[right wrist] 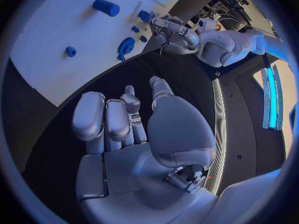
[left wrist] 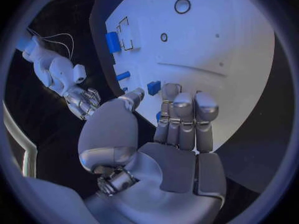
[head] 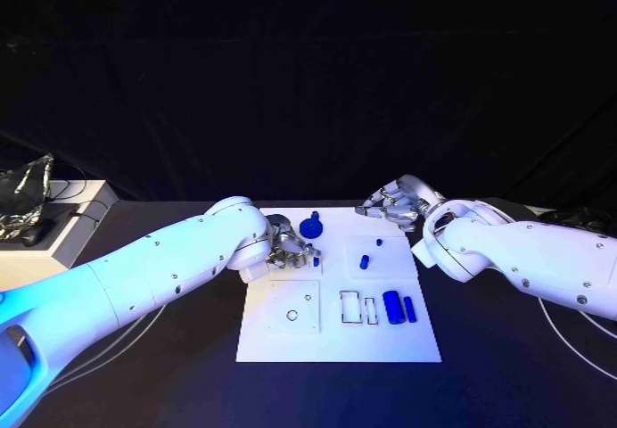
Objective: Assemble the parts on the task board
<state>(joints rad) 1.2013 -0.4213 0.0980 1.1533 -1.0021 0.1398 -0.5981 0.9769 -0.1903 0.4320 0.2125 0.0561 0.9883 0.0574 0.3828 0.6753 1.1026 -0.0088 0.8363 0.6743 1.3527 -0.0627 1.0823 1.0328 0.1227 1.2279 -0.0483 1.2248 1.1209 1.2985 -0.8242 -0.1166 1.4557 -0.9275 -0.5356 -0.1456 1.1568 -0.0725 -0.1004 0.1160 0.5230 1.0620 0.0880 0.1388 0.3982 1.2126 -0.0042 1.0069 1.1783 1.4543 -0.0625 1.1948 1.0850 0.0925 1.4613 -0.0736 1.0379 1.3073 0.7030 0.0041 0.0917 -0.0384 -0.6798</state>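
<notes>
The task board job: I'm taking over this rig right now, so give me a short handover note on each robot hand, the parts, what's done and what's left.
Left robot hand: over the task board's left edge, fingers curled beside a small blue part; whether it grips it cannot be told.
Right robot hand: off the board's far right corner, above the black table, holding nothing.
Parts: round blue piece near the far edge, two small pieces mid-board, blue blocks beside open slots.
Done: unclear.
Left: the slots and the ring recess look unfilled.

White rectangular task board [head: 337,343] lies flat on the table; small blue plastic parts [head: 390,306] lie scattered across it, unassembled.
</notes>
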